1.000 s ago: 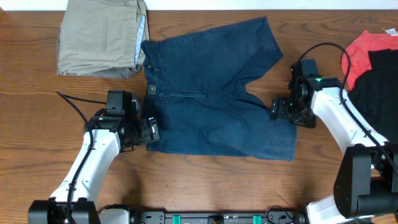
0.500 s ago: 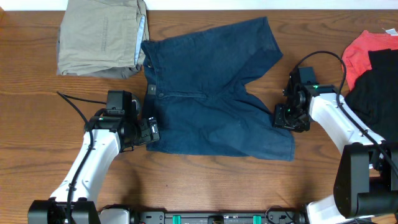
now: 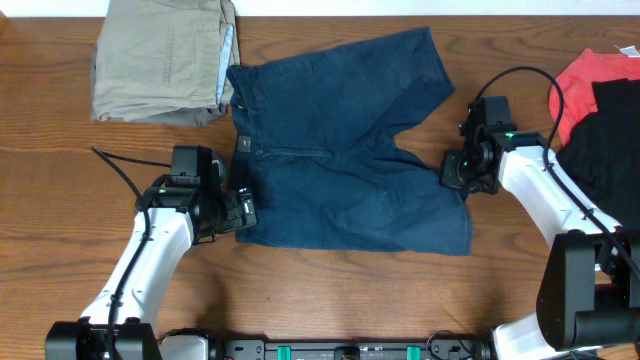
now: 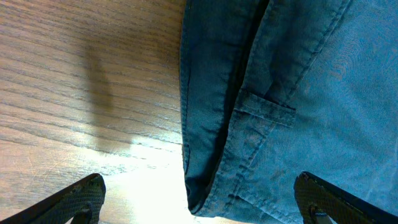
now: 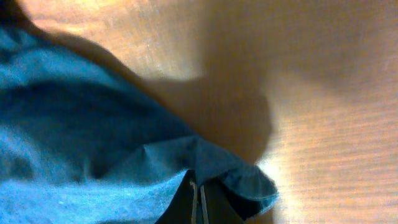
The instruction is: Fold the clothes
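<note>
Pinching shorts (image 3: 340, 150) at hem, right end effector (image 3: 453, 173) sits low.

Even, sharp overhead. Glare whitens the table (image 4: 143, 168) between the left jaws; blurred shadow above the right jaws.

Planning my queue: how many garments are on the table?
4: navy shorts at centre, khaki garment far left corner, red garment and black garment at right edge. Others may lie beyond the frame.

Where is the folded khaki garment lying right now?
In the overhead view, the khaki garment lies at the far left of the table, right beside the waistband end of the navy shorts.
</note>
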`<state>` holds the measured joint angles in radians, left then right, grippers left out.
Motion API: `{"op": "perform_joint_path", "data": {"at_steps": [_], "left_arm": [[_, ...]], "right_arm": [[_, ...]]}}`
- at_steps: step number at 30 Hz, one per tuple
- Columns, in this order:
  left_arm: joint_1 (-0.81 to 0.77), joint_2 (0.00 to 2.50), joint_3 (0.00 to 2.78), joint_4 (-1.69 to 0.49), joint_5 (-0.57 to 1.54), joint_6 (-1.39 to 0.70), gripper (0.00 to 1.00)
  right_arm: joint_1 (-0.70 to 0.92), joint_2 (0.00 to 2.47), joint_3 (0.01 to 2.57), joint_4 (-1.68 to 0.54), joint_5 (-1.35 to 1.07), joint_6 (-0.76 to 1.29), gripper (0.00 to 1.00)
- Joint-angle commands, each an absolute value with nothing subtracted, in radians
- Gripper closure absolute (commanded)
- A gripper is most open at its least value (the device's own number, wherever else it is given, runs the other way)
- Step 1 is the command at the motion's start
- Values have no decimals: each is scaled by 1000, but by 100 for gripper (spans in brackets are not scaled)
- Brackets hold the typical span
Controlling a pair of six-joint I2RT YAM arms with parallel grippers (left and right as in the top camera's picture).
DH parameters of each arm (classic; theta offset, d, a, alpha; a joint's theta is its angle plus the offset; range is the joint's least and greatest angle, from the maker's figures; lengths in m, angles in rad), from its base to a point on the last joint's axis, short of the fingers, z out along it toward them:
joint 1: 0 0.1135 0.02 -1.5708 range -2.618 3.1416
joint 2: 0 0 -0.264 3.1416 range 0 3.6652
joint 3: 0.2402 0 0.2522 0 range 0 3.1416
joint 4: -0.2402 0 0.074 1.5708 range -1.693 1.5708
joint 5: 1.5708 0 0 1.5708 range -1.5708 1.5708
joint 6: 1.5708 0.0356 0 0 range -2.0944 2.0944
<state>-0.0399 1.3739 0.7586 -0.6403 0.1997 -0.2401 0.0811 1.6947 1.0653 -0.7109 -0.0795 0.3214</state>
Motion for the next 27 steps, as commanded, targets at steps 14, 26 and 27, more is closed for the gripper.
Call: {"op": "perform_joint_path", "data": {"at_steps": [14, 26, 27], "left_arm": [[-36, 1380, 750, -638, 198, -249, 2], [-36, 1380, 750, -639, 199, -249, 2], [-36, 1377, 751, -644, 200, -249, 2]], "right_arm": [[62, 1687, 1083, -454, 80, 336, 98], [62, 1686, 1089, -458, 214, 336, 1], [60, 1684, 1100, -486, 213, 336, 1]]}}
